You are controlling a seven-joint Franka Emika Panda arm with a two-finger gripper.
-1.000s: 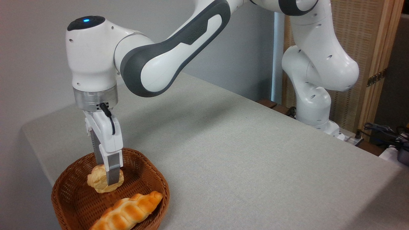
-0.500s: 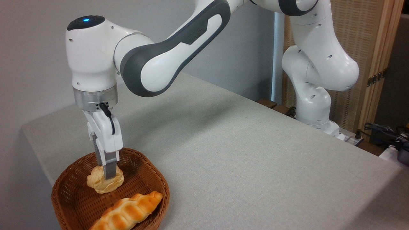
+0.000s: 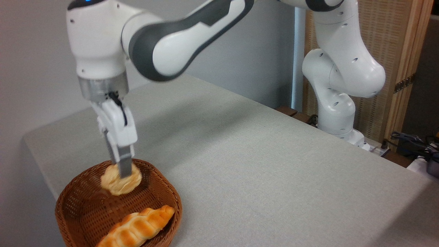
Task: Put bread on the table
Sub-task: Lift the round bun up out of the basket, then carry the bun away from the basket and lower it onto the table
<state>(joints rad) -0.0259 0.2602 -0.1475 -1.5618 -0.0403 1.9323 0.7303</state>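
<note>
Bread (image 3: 120, 180) hangs pinched in our pincer (image 3: 124, 171), just above the basket (image 3: 85, 212); our narrow grip could let it slip onto the basket floor below before reaching the bench (image 3: 260, 171).

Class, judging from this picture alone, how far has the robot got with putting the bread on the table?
Done: the gripper is shut on the bread. In hand: the bun hangs above the basket floor, near its rim, blurred by motion. Left: carry it clear and set it on the table. The braided loaf lies in the basket.
</note>
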